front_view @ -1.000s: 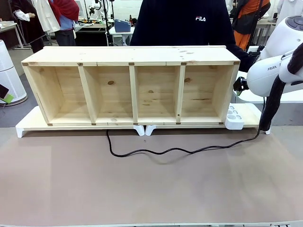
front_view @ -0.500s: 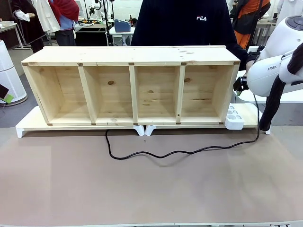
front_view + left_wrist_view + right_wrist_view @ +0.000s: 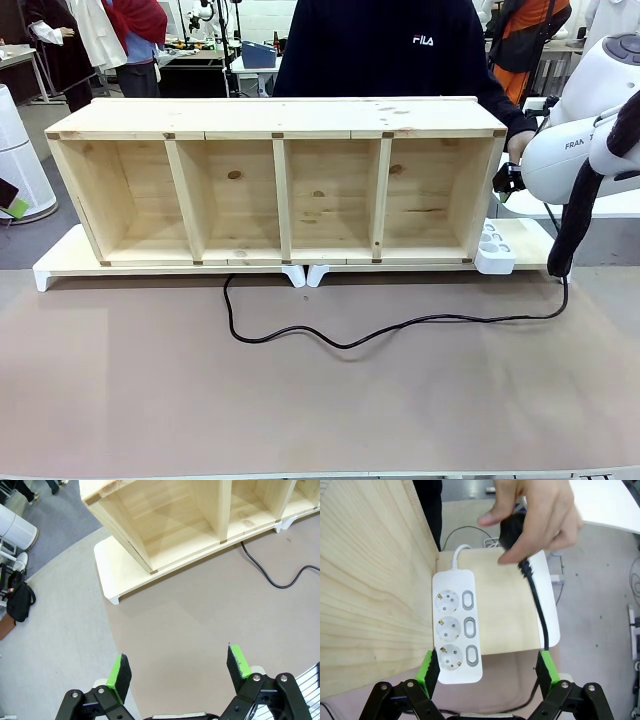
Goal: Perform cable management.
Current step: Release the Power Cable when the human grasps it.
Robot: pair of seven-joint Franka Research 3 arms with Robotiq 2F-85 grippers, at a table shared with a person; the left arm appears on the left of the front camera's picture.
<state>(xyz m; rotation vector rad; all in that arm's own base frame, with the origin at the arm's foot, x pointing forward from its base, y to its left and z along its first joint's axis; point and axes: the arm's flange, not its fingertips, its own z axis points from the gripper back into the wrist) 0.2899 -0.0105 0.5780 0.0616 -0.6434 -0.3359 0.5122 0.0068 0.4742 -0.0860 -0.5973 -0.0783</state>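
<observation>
The black cable (image 3: 350, 343) comes out from under the wooden shelf (image 3: 275, 118), snakes across the brown mat and rises at the right behind my right arm (image 3: 575, 150). In the right wrist view a person's hand (image 3: 535, 510) holds the cable's round black plug (image 3: 511, 530) above the white socket block (image 3: 454, 625), and the cord (image 3: 540, 615) hangs down from it. My right gripper (image 3: 486, 674) is open above the block, touching nothing. My left gripper (image 3: 179, 667) is open over bare mat, and the cable's left loop (image 3: 272, 577) lies well beyond it.
The shelf stands on a low white-footed board (image 3: 60, 262) at the back of the mat (image 3: 300, 400). The socket block (image 3: 492, 250) sits on that board at the shelf's right end. The person (image 3: 400, 50) stands behind the shelf. A white bin (image 3: 18, 160) is off the table's left.
The cable's right end has been drawn to the right and now rises farther right behind my right arm; its waves on the mat have shifted toward the near edge. My arms have not moved.
</observation>
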